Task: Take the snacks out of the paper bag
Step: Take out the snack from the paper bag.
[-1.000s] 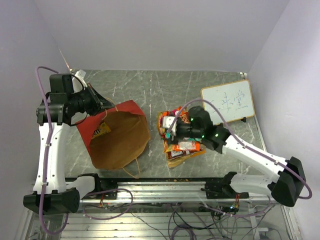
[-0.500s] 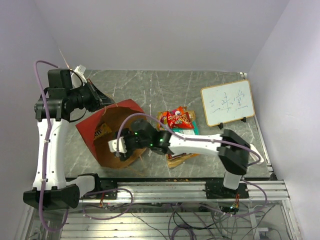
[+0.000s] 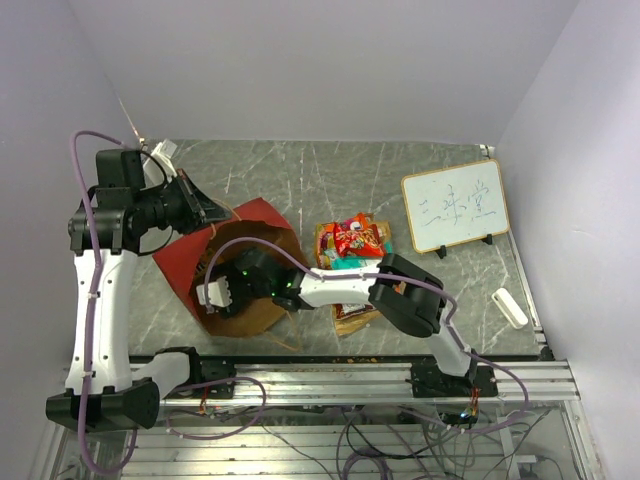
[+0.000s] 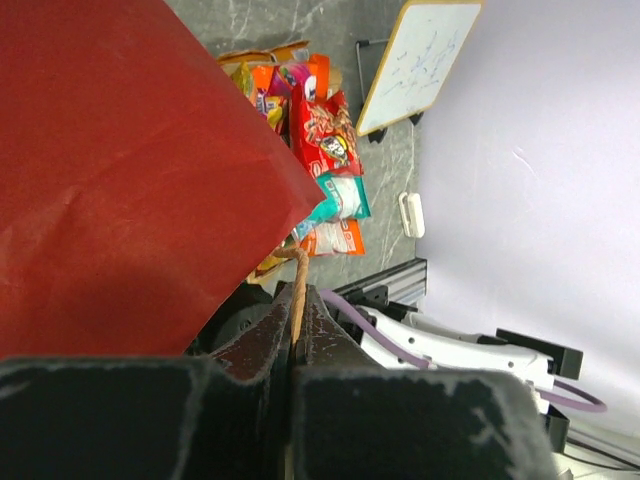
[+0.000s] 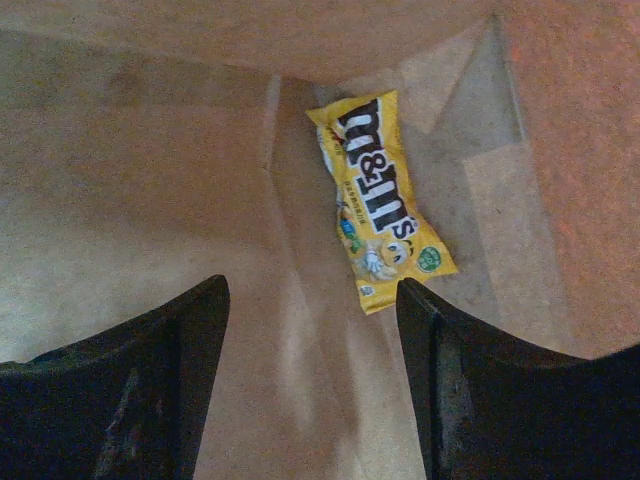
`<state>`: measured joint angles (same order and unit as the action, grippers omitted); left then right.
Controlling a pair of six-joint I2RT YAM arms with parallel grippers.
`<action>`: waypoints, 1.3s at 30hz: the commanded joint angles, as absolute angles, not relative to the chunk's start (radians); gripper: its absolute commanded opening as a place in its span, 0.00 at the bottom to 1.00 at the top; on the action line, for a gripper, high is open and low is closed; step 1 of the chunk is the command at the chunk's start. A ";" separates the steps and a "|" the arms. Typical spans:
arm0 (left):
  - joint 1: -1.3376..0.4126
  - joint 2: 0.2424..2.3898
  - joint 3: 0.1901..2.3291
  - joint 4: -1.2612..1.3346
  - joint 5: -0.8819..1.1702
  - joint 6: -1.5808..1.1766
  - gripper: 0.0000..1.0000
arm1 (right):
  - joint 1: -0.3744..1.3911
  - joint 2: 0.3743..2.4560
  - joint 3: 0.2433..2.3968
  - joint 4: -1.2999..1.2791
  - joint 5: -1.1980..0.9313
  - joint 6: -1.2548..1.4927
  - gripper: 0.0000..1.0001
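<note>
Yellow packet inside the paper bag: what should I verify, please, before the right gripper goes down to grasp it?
1. Right gripper open: ok, jaws stand apart.
2. Yellow packet visible, uncovered, flat on the floor of the paper bag: ok.
3. Packet centred in the gripper's opening: not ok, it lies off to the right.
4. Left gripper shut on the twine handle: ok.
5. No other packets left in the bag: cannot tell, only part of the inside shows.

Yellow, brown-lettered packet (image 5: 378, 200); red bag (image 4: 120, 180), kraft-brown inside
</note>
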<state>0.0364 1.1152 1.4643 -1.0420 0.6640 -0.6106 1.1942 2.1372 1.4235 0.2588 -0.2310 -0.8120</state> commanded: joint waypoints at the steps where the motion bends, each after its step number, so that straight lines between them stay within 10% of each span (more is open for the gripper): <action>1: 0.033 1.082 1.426 -1.056 0.727 -0.576 0.07 | 1.176 2.190 1.462 0.384 -0.206 -0.823 0.68; 27: 0.031 1.034 1.439 -1.216 0.765 -0.470 0.07 | 1.153 2.564 1.817 0.422 -0.223 -1.114 0.69; 39: 0.031 0.979 1.401 -1.289 0.668 -0.489 0.07 | 1.136 2.564 1.801 0.439 -0.163 -1.107 0.26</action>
